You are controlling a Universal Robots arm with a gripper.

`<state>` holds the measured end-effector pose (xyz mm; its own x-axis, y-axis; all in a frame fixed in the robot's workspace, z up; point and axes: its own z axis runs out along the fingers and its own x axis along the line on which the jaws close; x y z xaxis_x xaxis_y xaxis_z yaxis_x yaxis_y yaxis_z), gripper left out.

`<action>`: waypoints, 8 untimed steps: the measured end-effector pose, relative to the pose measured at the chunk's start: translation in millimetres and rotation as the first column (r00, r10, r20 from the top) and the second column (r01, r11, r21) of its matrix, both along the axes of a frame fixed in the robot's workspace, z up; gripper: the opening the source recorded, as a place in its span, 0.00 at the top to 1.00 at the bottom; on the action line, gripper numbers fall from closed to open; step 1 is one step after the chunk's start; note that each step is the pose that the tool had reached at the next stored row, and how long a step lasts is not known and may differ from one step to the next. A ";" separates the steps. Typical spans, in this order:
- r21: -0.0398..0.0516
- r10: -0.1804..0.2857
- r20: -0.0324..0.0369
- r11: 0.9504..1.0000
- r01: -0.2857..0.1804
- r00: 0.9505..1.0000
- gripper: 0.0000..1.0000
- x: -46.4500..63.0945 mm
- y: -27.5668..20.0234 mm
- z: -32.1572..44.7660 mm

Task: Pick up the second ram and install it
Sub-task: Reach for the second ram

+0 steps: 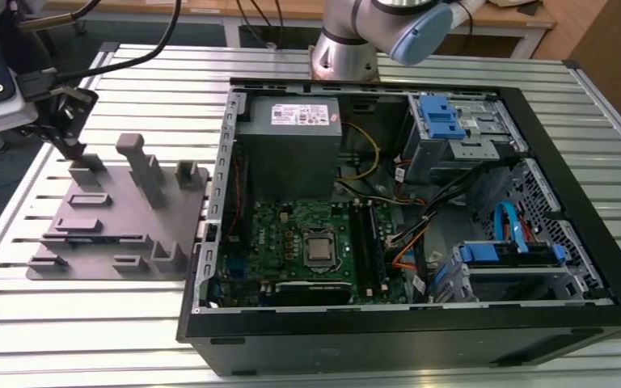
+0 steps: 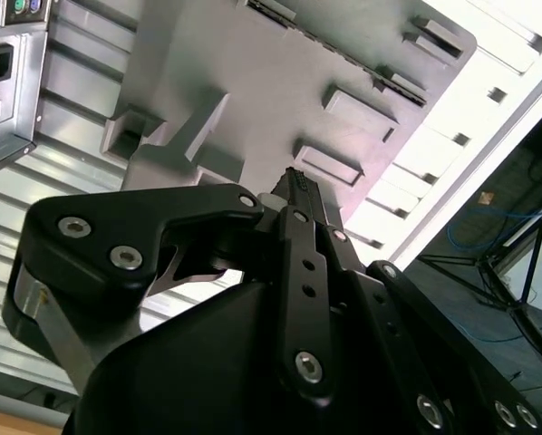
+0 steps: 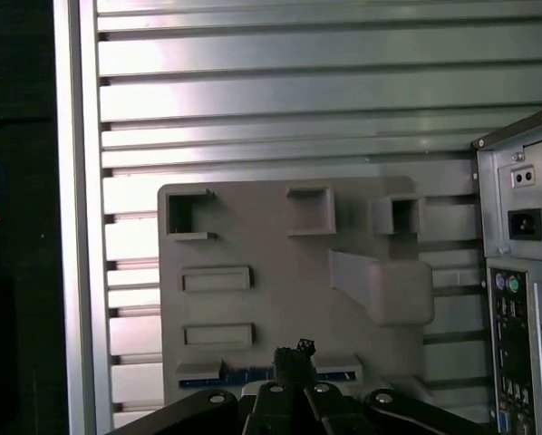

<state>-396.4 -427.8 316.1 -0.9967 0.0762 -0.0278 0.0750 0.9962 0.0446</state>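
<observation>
Treat the memory stick [image 3: 235,378] as light, thin and stiff but fragile. It is best pinched across its flat faces near the middle, clear of the contacts. It shows as a dark blue strip with a pale patch, sitting in a slot at the edge of the grey tray [image 3: 253,227]. The hand [image 3: 295,352] sits right over it, and is clenched. The tray lies on the slatted tabletop [image 3: 298,91].
</observation>
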 end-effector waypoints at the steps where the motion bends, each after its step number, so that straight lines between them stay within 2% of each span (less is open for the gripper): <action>1: 0.000 0.000 0.000 1.000 0.000 1.000 0.93 0.0 0.0 -1.8; 8: 0.000 0.000 0.000 1.000 0.000 1.000 0.93 -0.1 0.0 -14.6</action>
